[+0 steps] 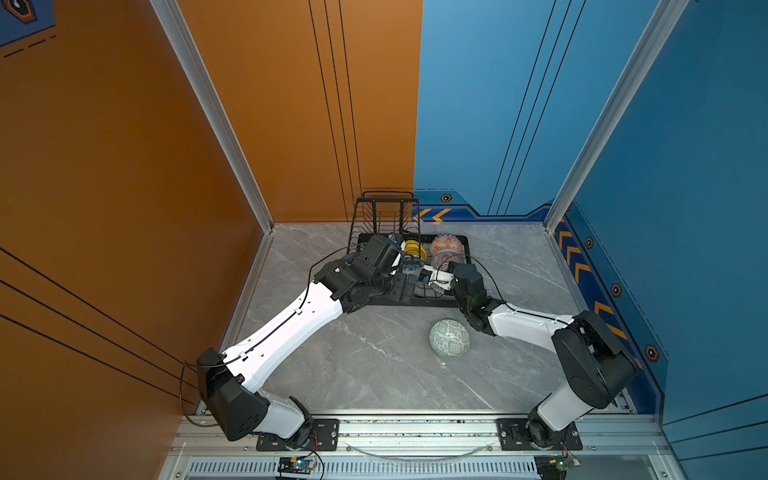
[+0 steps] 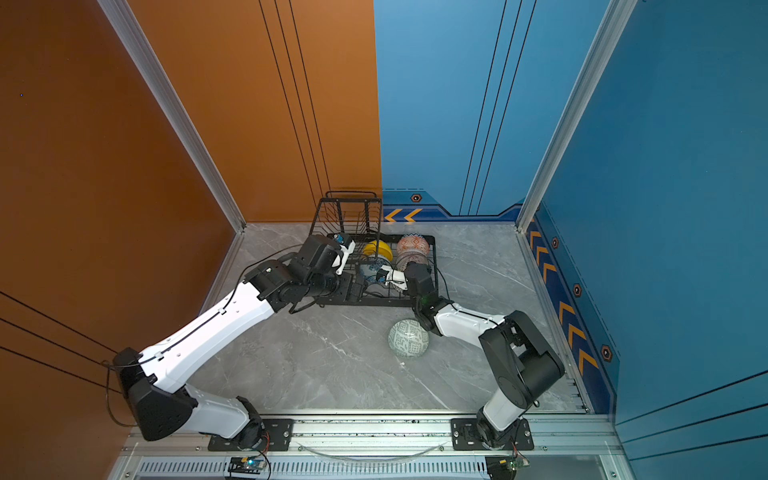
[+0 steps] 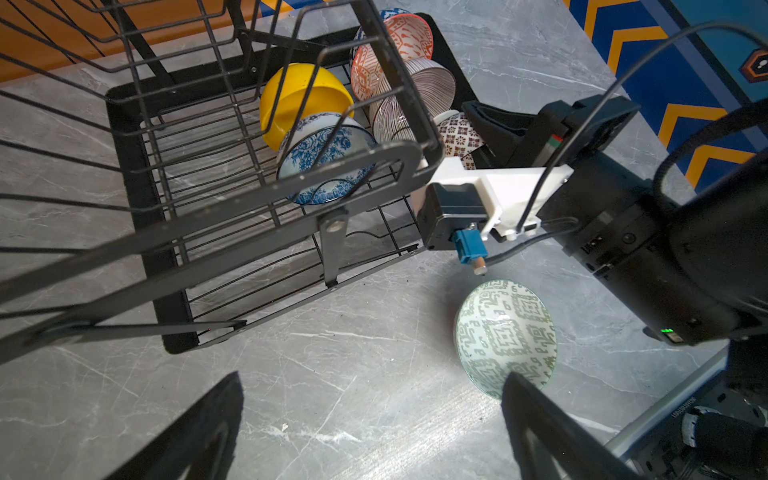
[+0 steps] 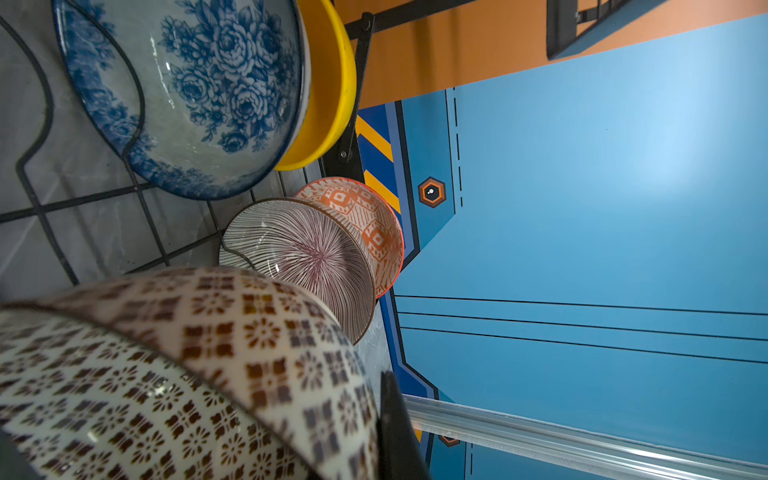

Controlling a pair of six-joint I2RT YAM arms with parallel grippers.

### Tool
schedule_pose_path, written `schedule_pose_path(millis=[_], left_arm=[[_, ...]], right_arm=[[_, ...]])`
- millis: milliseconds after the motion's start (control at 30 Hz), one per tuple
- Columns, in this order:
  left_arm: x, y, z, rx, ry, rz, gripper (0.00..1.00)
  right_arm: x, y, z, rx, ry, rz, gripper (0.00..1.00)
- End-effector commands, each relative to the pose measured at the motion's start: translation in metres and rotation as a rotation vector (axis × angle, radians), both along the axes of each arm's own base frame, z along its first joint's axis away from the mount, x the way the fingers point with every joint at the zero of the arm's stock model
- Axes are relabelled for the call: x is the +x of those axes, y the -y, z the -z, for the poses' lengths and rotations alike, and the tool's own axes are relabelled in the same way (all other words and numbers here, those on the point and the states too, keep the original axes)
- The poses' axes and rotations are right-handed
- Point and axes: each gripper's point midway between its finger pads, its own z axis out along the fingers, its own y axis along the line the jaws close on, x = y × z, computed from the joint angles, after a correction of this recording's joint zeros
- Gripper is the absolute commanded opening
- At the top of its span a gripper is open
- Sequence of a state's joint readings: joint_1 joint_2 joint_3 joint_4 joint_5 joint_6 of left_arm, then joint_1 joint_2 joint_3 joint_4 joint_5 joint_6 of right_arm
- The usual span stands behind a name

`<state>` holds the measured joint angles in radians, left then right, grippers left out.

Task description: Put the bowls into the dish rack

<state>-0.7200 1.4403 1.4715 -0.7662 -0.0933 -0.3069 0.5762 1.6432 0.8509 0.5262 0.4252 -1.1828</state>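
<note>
The black wire dish rack (image 1: 415, 303) (image 3: 137, 174) stands at the back of the table. In it the yellow bowl (image 1: 415, 249), the orange-white bowl (image 1: 446, 243), the pink radial-lined bowl (image 3: 415, 91) and the blue-white floral bowl (image 3: 324, 158) rest on edge. My right gripper (image 1: 440, 283) is shut on the rim of the brown-white geometric bowl (image 4: 166, 365), held in the rack beside the pink one. One finger (image 4: 395, 428) shows outside the bowl. The pale green bowl (image 1: 449, 337) (image 3: 505, 332) lies on the table. My left gripper (image 3: 374, 419) stands open and empty near the rack's front.
The rack's raised upper basket (image 1: 386, 216) stands at its back left, against the orange wall. The right arm (image 1: 528, 328) reaches in from the right, past the green bowl. A metal rail (image 1: 415, 428) runs along the table's front edge.
</note>
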Motion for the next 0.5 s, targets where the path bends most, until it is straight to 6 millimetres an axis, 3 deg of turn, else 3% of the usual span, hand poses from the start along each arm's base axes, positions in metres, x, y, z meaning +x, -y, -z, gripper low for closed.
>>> schedule_pose_path(millis=[0, 467], left_arm=[[-0.001, 0.0, -0.005, -0.02, 0.01, 0.007, 0.98], [-0.002, -0.002, -0.006, -0.021, 0.011, 0.003, 0.98]], right_arm=[[0.016, -0.008, -0.036, 0.058, 0.115, 0.025, 0.0], [0.029, -0.038, -0.019, 0.021, 0.115, 0.013, 0.0]])
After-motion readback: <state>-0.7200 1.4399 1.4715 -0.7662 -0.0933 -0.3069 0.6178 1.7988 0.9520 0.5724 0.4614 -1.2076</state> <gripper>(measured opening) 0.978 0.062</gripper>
